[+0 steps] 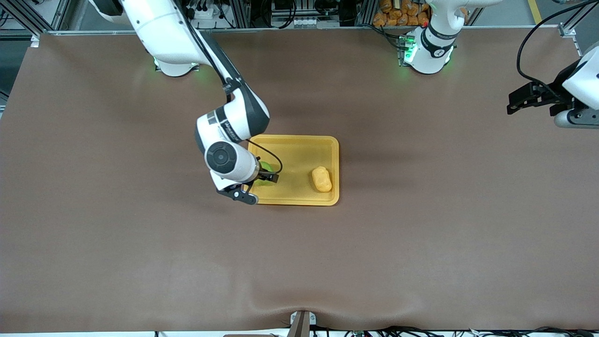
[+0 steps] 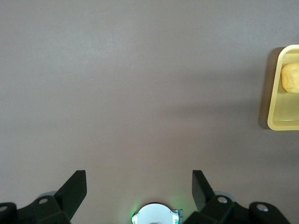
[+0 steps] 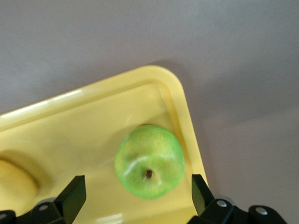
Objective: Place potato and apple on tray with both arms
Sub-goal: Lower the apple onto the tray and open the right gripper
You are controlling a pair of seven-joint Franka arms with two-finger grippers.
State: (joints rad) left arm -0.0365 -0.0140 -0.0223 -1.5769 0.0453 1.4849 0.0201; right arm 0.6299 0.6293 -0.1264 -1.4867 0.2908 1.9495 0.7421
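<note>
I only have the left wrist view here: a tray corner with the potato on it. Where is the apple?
Observer: The apple lies on the tray, at the right arm's end.
Operator: Is it gripped?
Observer: No. The right gripper is open above it, fingers apart from it.
Operator: And the left arm?
Observer: It waits; the left gripper, open, is over bare table at the left arm's end. The potato lies alone.

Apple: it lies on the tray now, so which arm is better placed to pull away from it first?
Right. The right gripper hangs open over the apple on the tray. The left gripper waits open over bare table.
</note>
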